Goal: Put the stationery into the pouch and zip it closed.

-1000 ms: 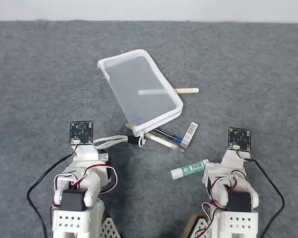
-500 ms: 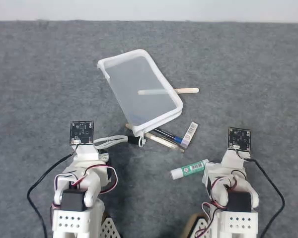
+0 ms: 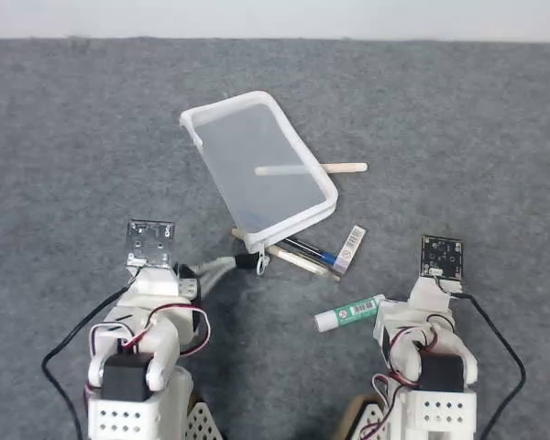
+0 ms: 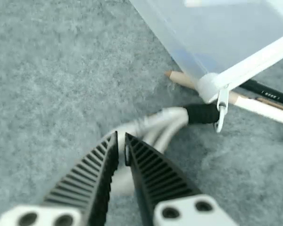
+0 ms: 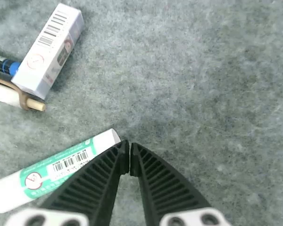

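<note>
Pouch [image 3: 257, 170], translucent white, lies flat and askew on the grey carpet [image 3: 458, 137] ahead of both arms. A pale stick [image 3: 344, 167] shows dimly through its wall, with one end poking past the far-side edge; whether it is inside or underneath cannot be told. The pouch's near corner lies over a pencil [image 3: 298, 259] and a dark pen [image 3: 312, 249] with a blue band, both outside it. A small box [image 3: 349, 247] sits against their free ends. The glue stick [image 3: 348, 313] lies apart on the carpet, nearer the right arm. At the near corner hangs the zip pull [image 4: 221, 110], and a white cord [image 4: 155, 125] with a black sleeve runs from it. The left gripper [image 4: 121, 136] has its jaws together just above that cord loop, and no pinch on it can be made out. The right gripper [image 5: 129, 143] is also closed, holding nothing, its tips just beside the glue stick's white end.
</note>
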You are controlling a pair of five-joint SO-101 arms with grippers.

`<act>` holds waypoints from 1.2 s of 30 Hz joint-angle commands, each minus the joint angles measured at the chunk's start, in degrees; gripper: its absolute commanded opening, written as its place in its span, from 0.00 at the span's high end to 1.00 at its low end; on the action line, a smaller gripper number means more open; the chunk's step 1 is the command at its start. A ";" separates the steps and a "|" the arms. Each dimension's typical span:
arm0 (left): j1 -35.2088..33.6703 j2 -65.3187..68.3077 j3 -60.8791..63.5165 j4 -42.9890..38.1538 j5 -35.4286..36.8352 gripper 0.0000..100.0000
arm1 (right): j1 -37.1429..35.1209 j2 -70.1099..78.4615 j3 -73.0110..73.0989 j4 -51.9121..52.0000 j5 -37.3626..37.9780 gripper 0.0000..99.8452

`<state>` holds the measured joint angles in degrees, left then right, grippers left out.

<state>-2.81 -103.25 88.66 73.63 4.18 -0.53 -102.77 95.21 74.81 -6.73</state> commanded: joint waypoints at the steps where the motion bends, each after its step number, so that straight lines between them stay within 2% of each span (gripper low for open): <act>1: -0.09 -0.79 -4.53 -6.68 -8.26 0.98 | 0.31 -1.19 1.23 0.13 -0.35 0.99; 3: -0.09 -0.79 -5.49 -9.23 -12.31 0.98 | 0.31 -1.19 1.23 0.13 -0.35 0.99; 7: -0.09 -0.44 -8.31 -11.08 -13.63 0.97 | 0.31 -1.19 1.23 0.13 -0.35 0.99; 12: -0.09 -0.35 -9.27 -8.62 -13.63 0.91 | 0.31 -1.10 1.23 0.13 -0.35 0.99; 19: -0.09 5.54 -16.04 -4.57 -15.12 0.91 | 0.22 -1.19 1.23 0.13 -0.44 0.99; 23: -4.31 15.38 -22.02 -4.40 -10.20 0.91 | 0.22 -1.36 0.00 -1.01 -0.79 0.99; 27: -9.23 21.98 -22.99 -7.65 -5.01 0.91 | 1.98 -1.27 -7.30 -5.58 -0.97 0.99; 29: -9.93 23.30 -22.73 -8.26 -3.60 0.91 | 1.01 -1.10 -12.75 -5.32 -3.78 0.99; 32: -10.02 23.03 -21.58 -8.53 -1.41 0.91 | -1.98 -0.92 -21.45 -4.53 -5.63 0.99; 36: -10.55 21.10 -19.65 -9.41 0.09 0.91 | -10.68 -0.84 -30.77 -0.84 -5.89 0.99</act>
<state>-12.57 -80.92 69.14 66.51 2.77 -5.63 -103.38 73.23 72.00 -11.65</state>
